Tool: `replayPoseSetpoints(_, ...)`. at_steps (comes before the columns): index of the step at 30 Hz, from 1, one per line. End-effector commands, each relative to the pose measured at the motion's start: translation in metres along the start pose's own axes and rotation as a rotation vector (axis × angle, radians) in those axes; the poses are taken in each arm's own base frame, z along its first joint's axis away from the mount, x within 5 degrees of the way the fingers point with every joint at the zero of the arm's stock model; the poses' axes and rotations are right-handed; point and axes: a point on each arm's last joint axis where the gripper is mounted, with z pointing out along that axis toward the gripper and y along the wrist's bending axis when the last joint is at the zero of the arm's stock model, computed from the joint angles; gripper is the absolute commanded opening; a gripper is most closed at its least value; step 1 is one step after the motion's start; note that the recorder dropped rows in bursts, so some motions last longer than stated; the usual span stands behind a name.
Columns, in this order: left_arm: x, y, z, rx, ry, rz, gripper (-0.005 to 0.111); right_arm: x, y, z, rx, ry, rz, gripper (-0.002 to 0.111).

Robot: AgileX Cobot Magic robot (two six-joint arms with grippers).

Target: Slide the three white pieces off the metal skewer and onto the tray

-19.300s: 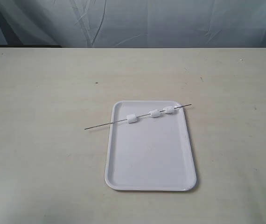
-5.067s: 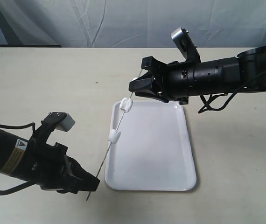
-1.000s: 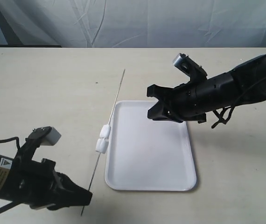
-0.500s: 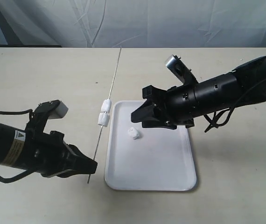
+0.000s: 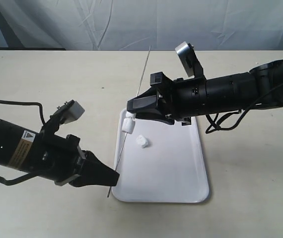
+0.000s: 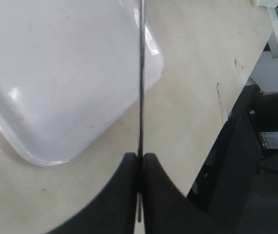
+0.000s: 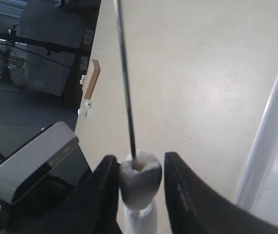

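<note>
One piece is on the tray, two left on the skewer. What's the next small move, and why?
Probably close the right gripper on the outer white piece: its open jaws straddle it on the metal skewer, which the left gripper clamps at the other end. A loose piece lies on the tray; another skewered piece follows.

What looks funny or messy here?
Nothing looks broken or spilled. One white piece lies loose on the tray, right where it belongs. The other two pieces sit on the tilted metal skewer, which the left hand pinches at its low end.
</note>
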Motion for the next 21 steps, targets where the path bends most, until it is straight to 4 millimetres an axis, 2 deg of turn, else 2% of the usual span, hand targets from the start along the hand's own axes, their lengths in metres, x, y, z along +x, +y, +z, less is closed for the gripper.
replayPoseSetpoints(1,0.0,-0.004,0.002,0.041,0.009,0.006,0.0,-0.001,0.0,-0.001,0.002,-0.012,-0.006,0.027)
replayPoseSetpoints(5,0.0,-0.003,0.002,0.039,0.009,0.008,0.0,-0.001,0.0,-0.001,-0.001,-0.013,-0.005,0.026)
replayPoseSetpoints(7,0.0,-0.003,0.002,0.034,0.006,0.009,0.0,-0.001,0.0,-0.001,-0.001,-0.013,-0.005,0.017)
replayPoseSetpoints(8,0.0,-0.003,0.002,0.034,0.006,0.009,0.0,-0.001,0.0,-0.001,-0.001,-0.013,-0.004,0.009)
replayPoseSetpoints(10,0.0,-0.003,0.002,0.032,0.007,0.018,0.0,-0.001,0.0,-0.001,-0.001,-0.019,-0.001,0.003)
replayPoseSetpoints(13,0.002,-0.002,0.002,0.027,0.023,0.029,0.0,-0.004,0.001,-0.001,0.004,-0.026,-0.009,0.003)
replayPoseSetpoints(21,0.024,0.002,0.004,0.02,0.091,0.011,0.0,-0.035,0.02,0.0,-0.004,-0.1,-0.078,0.003)
